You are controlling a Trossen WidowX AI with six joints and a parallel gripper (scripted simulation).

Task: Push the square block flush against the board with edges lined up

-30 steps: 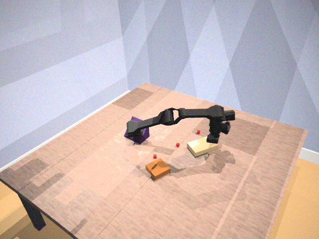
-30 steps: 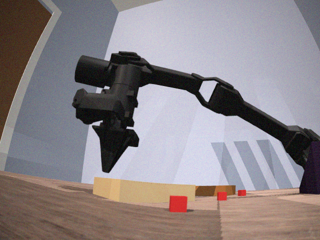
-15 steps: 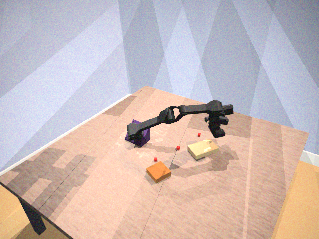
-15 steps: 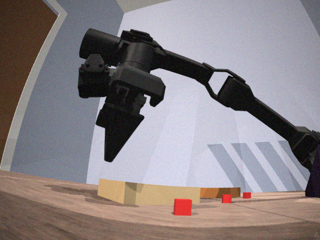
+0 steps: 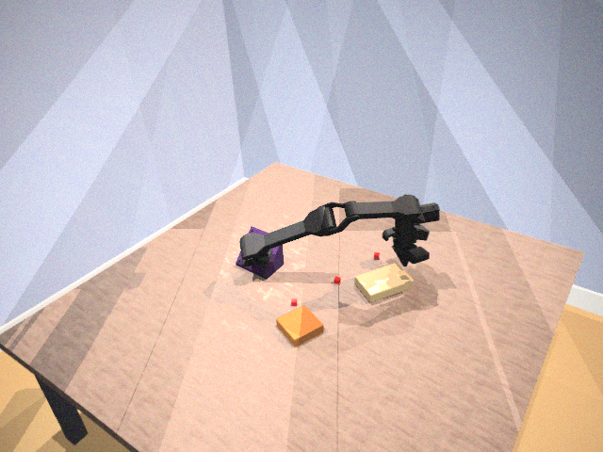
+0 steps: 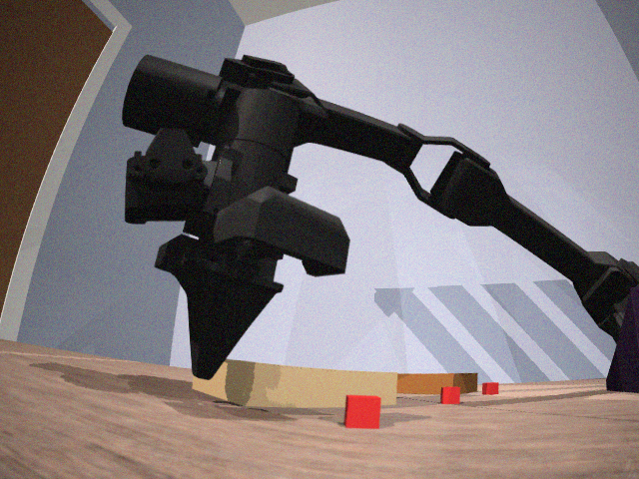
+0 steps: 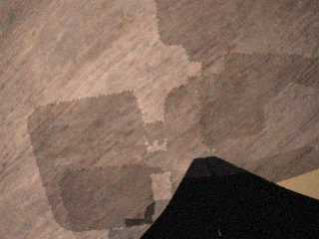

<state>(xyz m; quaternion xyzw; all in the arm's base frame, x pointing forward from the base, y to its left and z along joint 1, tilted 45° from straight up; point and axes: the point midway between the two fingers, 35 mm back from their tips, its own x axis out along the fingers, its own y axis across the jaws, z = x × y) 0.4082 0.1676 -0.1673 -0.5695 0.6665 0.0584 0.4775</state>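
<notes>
The pale yellow board (image 5: pixel 382 282) (image 6: pixel 319 386) lies flat on the table; a corner of it shows at the right in the wrist view (image 7: pixel 305 185). The orange square block (image 5: pixel 296 323) (image 6: pixel 422 383) lies flat, apart from the board, to its front left in the top view. My gripper (image 5: pixel 405 263) (image 6: pixel 203 376) (image 7: pixel 203 168) is shut and holds nothing. It points down, with its tips low beside the board's back right corner in the top view. Whether the tips touch the board I cannot tell.
Three small red cubes lie in a slanting row behind the board and block: one near the gripper (image 5: pixel 376 255) (image 6: pixel 362 411), a middle one (image 5: pixel 336 280) (image 6: pixel 450 395) and one behind the block (image 5: pixel 293 302) (image 6: pixel 490 388). The arm's purple base (image 5: pixel 276 260) (image 6: pixel 625 360) stands beyond them.
</notes>
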